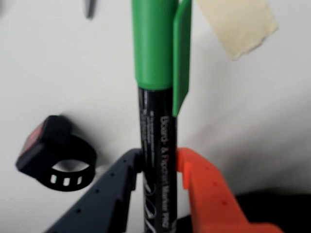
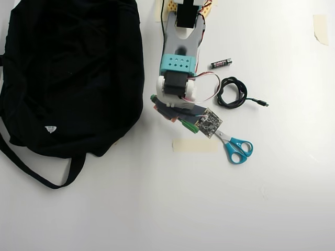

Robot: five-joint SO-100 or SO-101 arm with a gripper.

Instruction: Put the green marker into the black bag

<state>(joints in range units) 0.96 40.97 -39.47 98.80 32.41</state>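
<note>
In the wrist view the pincer (image 1: 160, 170), one dark grey finger and one orange finger, was closed on the dark printed barrel of the slim green marker with the bright green cap (image 1: 154, 63). The fingers met the barrel low in the frame, across the white lettering, and the capped end ran up to the top edge. Whether the marker was clear of the white surface (image 1: 262, 126) could not be told from that view.

In the overhead view the marker (image 2: 187, 126) showed only as a green end poking out on each side of the pincer at the centre of the frame, just beside the blue-handled scissors (image 2: 238, 148) and above the strip of beige tape (image 2: 194, 146). The large soft black fabric bag (image 2: 73, 68) filled the upper left, close beside the pincer, and no open mouth could be made out in it.

The step in hand looked like carrying the marker across to the bag. To do it well, the grip should be kept firm, since a hold near the middle still leaves both ends free to swing. A lift before the traverse would keep the marker from snagging the bag's edge, and release would be best over the fabric's opening, not over its closed side.
</note>
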